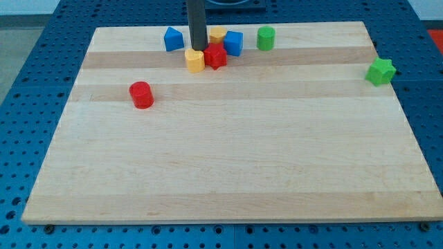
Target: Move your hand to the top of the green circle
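Observation:
The green circle point(266, 38) is a short green cylinder near the view's top edge of the wooden board point(228, 159), right of centre. My tip point(199, 49) is at the lower end of the dark rod, well to the left of the green circle. The tip sits just above a yellow block point(194, 60) and left of a red star-shaped block point(215, 57). A second yellow block point(217, 34) and a blue cube point(233, 43) lie between the tip and the green circle.
A blue block point(173, 39) with a pointed top sits left of the rod. A red cylinder point(141, 95) stands at the board's left. A green star-shaped block point(380, 71) lies by the right edge.

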